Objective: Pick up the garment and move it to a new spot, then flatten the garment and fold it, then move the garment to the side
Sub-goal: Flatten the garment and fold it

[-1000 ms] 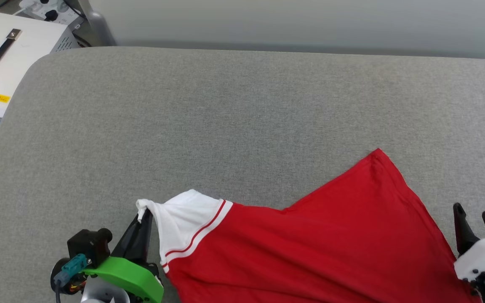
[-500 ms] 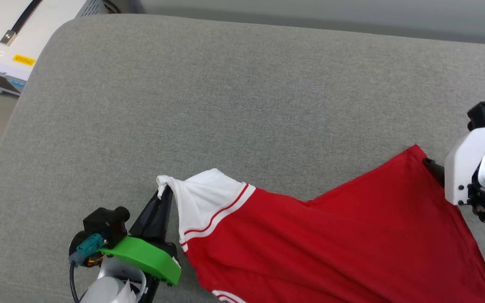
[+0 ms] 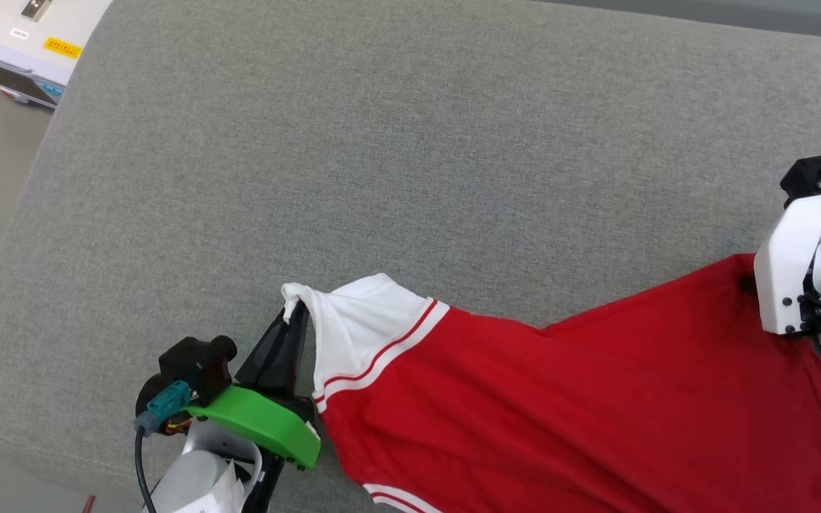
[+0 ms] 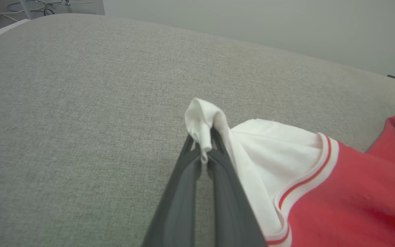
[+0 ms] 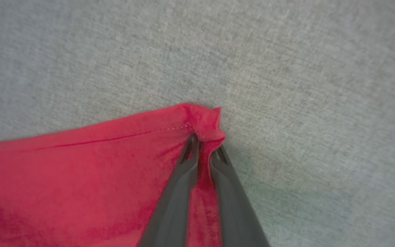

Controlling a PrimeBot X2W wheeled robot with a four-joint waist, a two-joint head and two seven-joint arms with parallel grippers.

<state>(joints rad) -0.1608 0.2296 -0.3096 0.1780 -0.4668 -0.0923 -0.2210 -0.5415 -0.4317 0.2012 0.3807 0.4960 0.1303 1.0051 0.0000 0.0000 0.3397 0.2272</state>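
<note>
A grey woven-fabric pad (image 3: 410,142) carries the red soft-fabric T-shirt with white, stripe-trimmed sleeves (image 3: 596,413) near its front edge. The left gripper (image 4: 204,140) pinches the white sleeve tip, and the right gripper (image 5: 206,144) is clamped on a red hem corner, with the cloth spread between them.

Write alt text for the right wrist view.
The right pincer is shut on a bunched corner of the red garment, its two dark fingers pinching the cloth beside a stitched edge. The garment spreads to the lower left over a grey woven cushion; the picture is slightly blurred.
</note>
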